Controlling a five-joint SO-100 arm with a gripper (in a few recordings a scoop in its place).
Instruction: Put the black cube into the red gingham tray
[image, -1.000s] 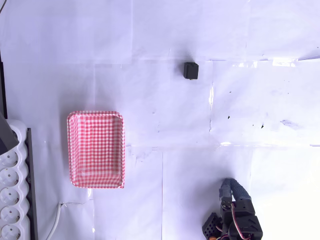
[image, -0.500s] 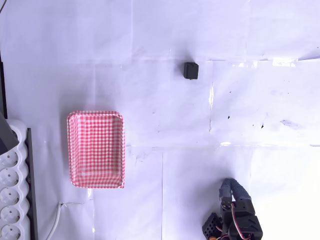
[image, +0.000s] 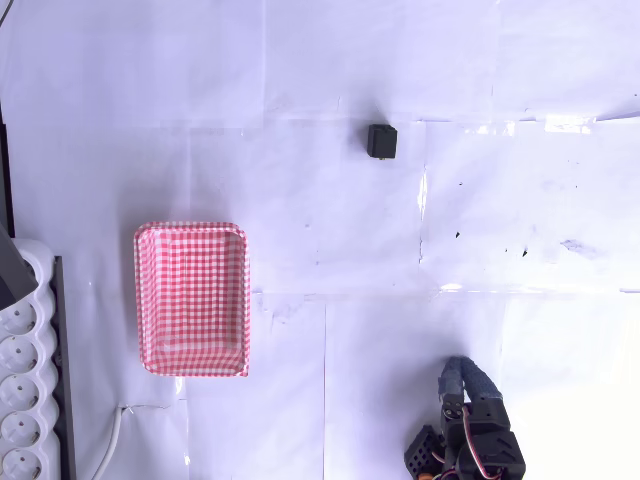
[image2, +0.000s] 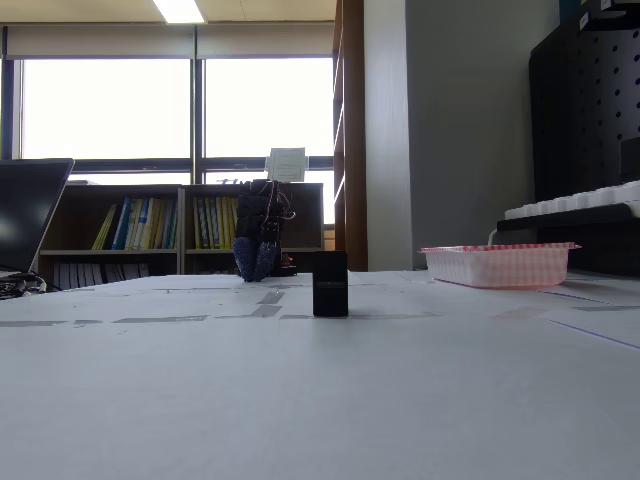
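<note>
The black cube (image: 381, 141) rests on the white table, upper middle in the overhead view; in the fixed view the cube (image2: 330, 284) stands closest to the camera. The red gingham tray (image: 192, 298) lies at the left, with nothing in it; in the fixed view the tray (image2: 497, 264) is at the right. My gripper (image: 458, 368) is folded back by the arm's base at the lower right, far from both cube and tray. Its fingers look shut and hold nothing. In the fixed view the gripper (image2: 256, 270) points down behind the cube.
A white power strip (image: 22, 390) and its cable (image: 110, 445) lie along the left edge beside the tray. A laptop (image2: 28, 215) sits at the far left of the fixed view, and a black pegboard (image2: 590, 100) rises behind the tray.
</note>
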